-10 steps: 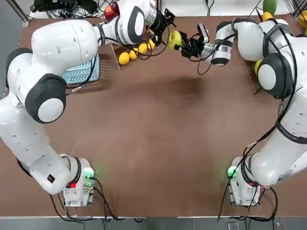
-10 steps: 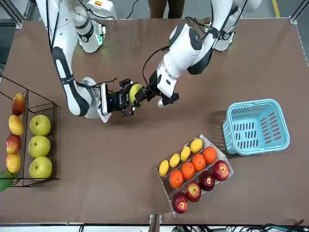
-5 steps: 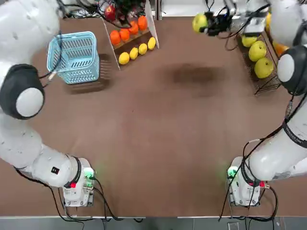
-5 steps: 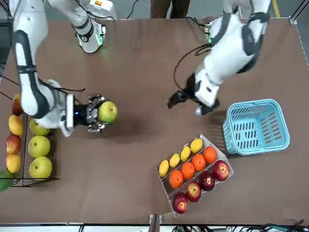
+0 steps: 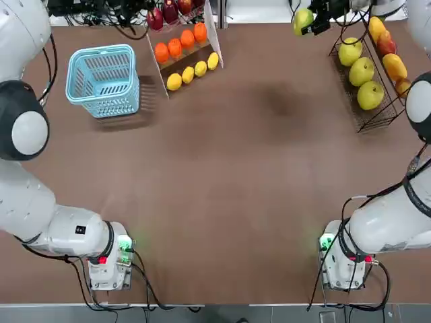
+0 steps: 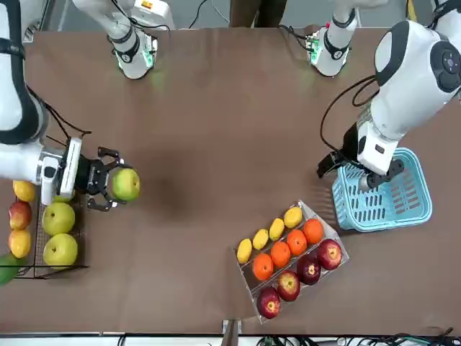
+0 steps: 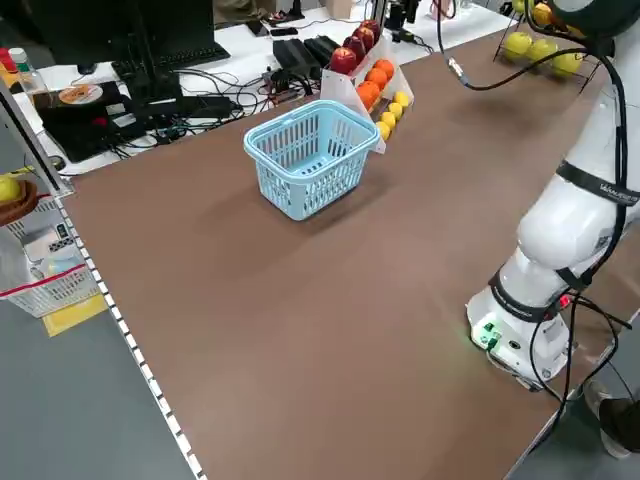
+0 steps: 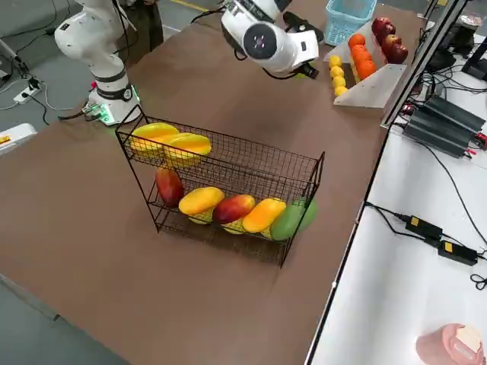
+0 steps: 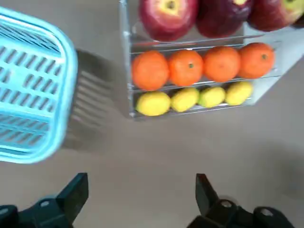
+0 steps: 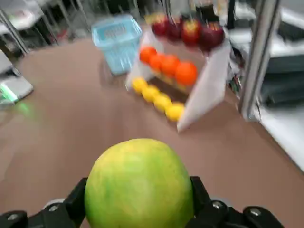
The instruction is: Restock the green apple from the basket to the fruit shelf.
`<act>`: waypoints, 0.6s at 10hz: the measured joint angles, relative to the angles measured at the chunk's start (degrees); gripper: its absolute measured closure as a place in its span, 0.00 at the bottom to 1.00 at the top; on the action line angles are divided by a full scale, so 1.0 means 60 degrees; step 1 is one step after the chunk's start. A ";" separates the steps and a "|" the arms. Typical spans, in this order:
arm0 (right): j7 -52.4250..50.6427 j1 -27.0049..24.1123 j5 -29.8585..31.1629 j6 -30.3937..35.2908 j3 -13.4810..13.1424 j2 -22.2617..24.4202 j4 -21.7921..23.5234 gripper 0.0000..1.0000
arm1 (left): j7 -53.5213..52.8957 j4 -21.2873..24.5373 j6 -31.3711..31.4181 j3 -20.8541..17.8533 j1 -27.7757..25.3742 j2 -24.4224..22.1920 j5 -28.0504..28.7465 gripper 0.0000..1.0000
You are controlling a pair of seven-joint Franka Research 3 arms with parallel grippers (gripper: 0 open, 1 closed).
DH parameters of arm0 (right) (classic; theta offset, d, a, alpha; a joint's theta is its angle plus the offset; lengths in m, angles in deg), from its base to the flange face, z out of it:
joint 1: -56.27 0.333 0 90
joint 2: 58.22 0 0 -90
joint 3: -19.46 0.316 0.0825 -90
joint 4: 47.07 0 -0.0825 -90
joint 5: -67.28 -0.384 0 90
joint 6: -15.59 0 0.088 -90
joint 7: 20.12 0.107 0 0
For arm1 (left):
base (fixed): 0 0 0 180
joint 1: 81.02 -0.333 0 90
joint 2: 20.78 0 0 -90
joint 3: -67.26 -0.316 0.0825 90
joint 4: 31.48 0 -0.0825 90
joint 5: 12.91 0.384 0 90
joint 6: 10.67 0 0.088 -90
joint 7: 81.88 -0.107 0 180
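The basket (image 5: 104, 79) stands on the surface (image 5: 222, 182) at the robot's left and appears to hold nothing; the left gripper (image 6: 354, 170) hovers high above the table with its fingers apart and nothing between them, and plays no evident part in what follows. The white slanted stand (image 5: 185, 50) of oranges, lemons and red apples sits just beside the basket, clear of the working path. Further right, the right gripper (image 6: 108, 186) is clamped on the green apple (image 6: 125, 184), held in the air just short of the fruit shelf (image 5: 367, 118), near its far end. Three yellow-green apples (image 5: 362, 70) already fill much of the nearer row. Risks noted: the smooth round fruit may slip in a two-finger hold; the gripper or fruit may strike the thin wire frame on entry; a release onto the crowded row may knock a neighbour loose or let the apple roll out.
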 joint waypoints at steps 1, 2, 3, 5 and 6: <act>0.1345 0.0031 0.0975 -0.0167 0.0030 0.0104 -0.0233 0.12 | -0.0625 -0.0005 -0.0372 -0.0009 -0.0331 -0.0057 0.0174 0.00; 0.2699 0.0047 0.1721 -0.0192 0.0050 0.0182 -0.0473 0.12 | -0.1457 -0.0013 -0.0790 -0.0027 -0.0798 -0.0184 0.0184 0.00; 0.3990 0.0050 0.2296 -0.0171 0.0052 0.0254 -0.0651 0.12 | -0.2301 -0.0026 -0.1123 -0.0113 -0.1114 -0.0361 0.0185 0.00; 0.6389 0.0012 0.3181 0.0334 -0.0045 0.0330 -0.0981 0.12 | -0.3904 -0.0243 -0.1836 -0.0585 -0.1144 -0.0739 0.0185 0.00; 0.7554 -0.0050 0.3727 0.0629 -0.0125 0.0361 -0.1223 0.12 | -0.4401 -0.0514 -0.2242 -0.0744 -0.1125 -0.0853 0.0185 0.01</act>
